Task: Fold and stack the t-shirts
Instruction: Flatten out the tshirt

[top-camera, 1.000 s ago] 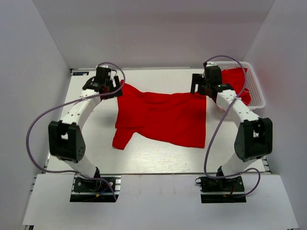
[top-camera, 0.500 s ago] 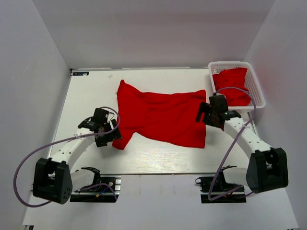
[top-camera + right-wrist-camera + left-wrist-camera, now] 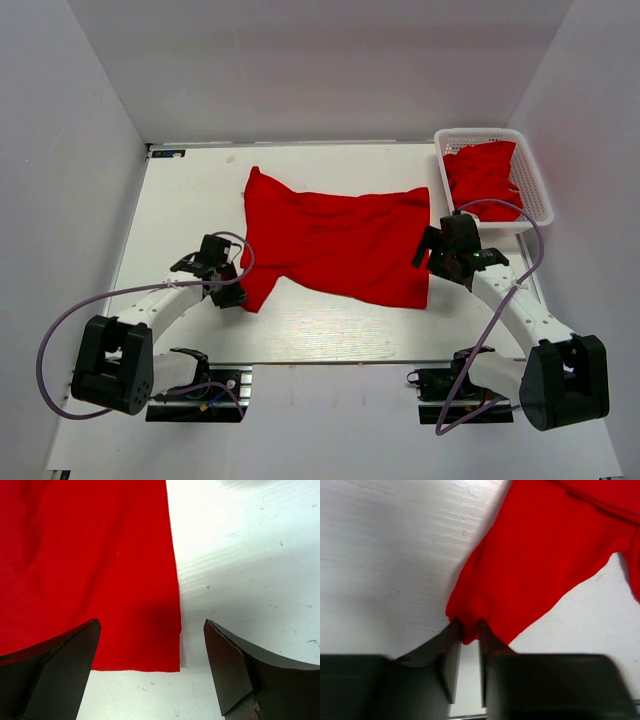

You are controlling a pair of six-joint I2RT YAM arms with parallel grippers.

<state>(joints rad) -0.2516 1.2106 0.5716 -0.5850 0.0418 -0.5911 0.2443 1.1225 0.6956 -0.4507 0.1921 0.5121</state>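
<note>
At the near left, the left end effector (image 3: 469,628) is pinched almost together on the tip of the sleeve (image 3: 535,570); so little cloth is caught that it may be pulled free when lifted. The right end effector (image 3: 151,626) is held wide apart astride the hem corner (image 3: 170,660), gripping nothing; the edge could be missed on closing. The t-shirt (image 3: 340,240) is spread mid-worktop (image 3: 190,200), so uneven lifting may bunch it. Further shirts (image 3: 482,175) are heaped in the far-right basket (image 3: 541,195).

shirt (image 3: 335,240) ctr on table (image 3: 190,200) | basket (image 3: 533,180) far-R | more shirts (image 3: 482,175) in it
</note>
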